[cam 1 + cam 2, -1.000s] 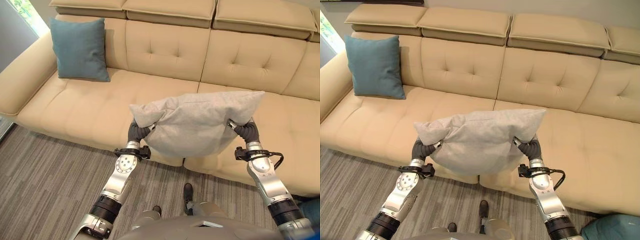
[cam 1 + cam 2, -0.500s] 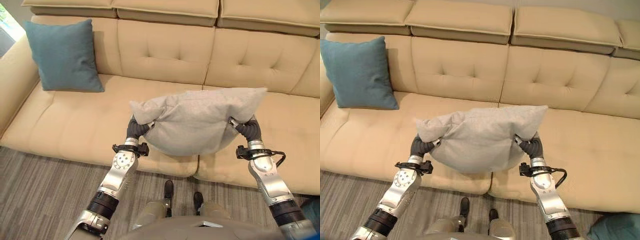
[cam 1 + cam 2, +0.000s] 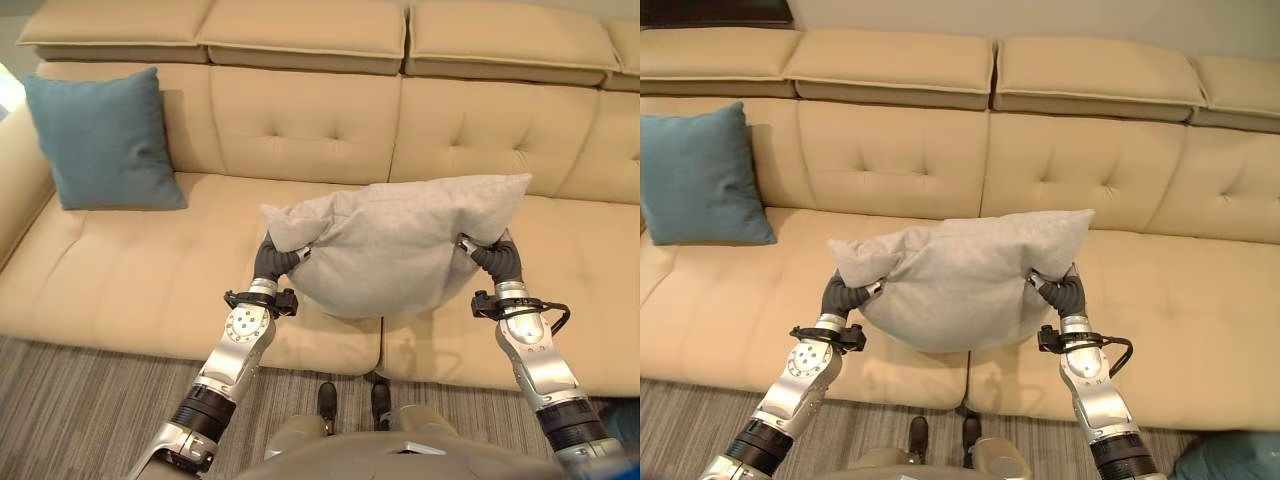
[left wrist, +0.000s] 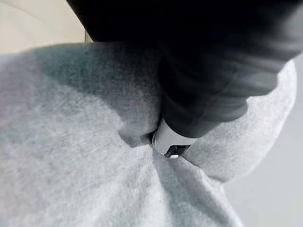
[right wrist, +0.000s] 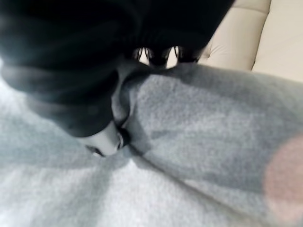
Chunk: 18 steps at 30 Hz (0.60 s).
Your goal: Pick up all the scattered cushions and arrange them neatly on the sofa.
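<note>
Both hands, left hand (image 3: 277,259) and right hand (image 3: 488,257), still clamped on the grey cushion (image 3: 395,245); view swung right along the sofa (image 3: 300,130), teal cushion (image 3: 104,138) left behind, placement next.

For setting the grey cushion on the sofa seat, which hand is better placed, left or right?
Neither alone, I think. The left hand grips one end of the grey cushion and the right hand grips the other, holding it above the sofa seat. Both should lower it together.
</note>
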Motion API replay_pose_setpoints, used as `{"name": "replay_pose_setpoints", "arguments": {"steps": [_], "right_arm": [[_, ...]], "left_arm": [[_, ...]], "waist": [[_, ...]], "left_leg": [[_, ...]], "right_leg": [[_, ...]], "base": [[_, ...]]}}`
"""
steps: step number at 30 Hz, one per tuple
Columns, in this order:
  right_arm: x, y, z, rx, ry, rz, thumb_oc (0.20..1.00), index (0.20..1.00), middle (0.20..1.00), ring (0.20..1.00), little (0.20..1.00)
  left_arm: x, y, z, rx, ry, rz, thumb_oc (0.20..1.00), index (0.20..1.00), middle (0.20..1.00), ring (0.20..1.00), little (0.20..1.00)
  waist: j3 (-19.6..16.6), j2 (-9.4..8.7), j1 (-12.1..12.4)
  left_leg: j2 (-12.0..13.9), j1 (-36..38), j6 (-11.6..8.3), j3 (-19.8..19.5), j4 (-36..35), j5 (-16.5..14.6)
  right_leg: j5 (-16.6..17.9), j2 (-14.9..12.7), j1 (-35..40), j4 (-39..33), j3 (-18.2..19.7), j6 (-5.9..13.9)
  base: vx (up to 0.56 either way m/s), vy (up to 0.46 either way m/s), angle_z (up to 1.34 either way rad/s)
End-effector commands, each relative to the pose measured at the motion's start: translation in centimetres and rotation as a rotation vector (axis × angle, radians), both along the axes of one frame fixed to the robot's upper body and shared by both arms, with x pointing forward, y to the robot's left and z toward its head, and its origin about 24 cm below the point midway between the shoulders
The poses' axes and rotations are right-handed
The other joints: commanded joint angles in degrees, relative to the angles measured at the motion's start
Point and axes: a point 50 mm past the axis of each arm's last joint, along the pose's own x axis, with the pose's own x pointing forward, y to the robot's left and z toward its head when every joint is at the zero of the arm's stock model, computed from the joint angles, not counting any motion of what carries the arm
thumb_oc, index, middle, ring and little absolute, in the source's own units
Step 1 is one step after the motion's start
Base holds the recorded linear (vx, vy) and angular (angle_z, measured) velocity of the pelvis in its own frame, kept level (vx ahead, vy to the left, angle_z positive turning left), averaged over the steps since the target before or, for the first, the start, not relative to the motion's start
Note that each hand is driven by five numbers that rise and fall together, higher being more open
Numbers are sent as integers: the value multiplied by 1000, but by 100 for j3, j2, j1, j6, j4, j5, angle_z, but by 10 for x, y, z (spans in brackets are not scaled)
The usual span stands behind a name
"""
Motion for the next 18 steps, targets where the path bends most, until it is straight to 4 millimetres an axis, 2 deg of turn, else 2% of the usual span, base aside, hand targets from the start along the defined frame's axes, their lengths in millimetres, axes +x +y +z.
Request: {"name": "replay_pose_setpoints", "arguments": {"steps": [1, 3, 6, 10, 14, 18], "right_arm": [[7, 16, 41, 52, -238, 84, 200, 200, 200, 200, 200], [7, 14, 41, 54, -238, 80, 200, 200, 200, 200, 200], [9, 15, 41, 58, -235, 83, 200, 200, 200, 200, 200], [9, 15, 41, 49, -231, 83, 200, 200, 200, 200, 200], [11, 18, 44, 49, -240, 85, 200, 200, 200, 200, 200], [15, 26, 46, 60, -244, 122, 200, 200, 200, 200, 200]], "left_arm": [[8, -20, 46, -62, -242, -117, 200, 200, 200, 200, 200], [7, -20, 45, -63, -234, -117, 200, 200, 200, 200, 200], [8, -19, 47, -53, -237, -109, 200, 200, 200, 200, 200], [7, -19, 47, -57, -237, -105, 200, 200, 200, 200, 200], [7, -16, 50, -50, -251, -95, 200, 200, 200, 200, 200], [6, -6, 52, -45, -264, -67, 200, 200, 200, 200, 200]], "waist": [[-292, -244, -42], [-277, -274, -34], [-280, -295, 8], [-320, -253, 28], [-356, -229, 60], [-360, -246, 225]], "left_leg": [[-51, -187, -112, 209, 1294, -1291], [49, -285, -94, 235, 1223, -1322], [211, -448, -136, 38, 773, -1061], [326, -324, -198, -74, 386, -894], [302, -107, -137, 53, 210, -921], [245, -31, 88, 368, 341, -1152]], "right_leg": [[164, -106, 207, -426, 176, 349], [131, -140, 251, -445, 164, 362], [82, -144, 263, -475, 232, 381], [-23, -155, 382, -507, 252, 373], [1, -244, 412, -483, 336, 438], [58, -443, 305, -243, 607, 630]], "base": [[45, -16, 67], [50, 20, -4], [63, 46, -3], [116, 109, -17], [84, 141, -31], [54, 234, -48]]}}
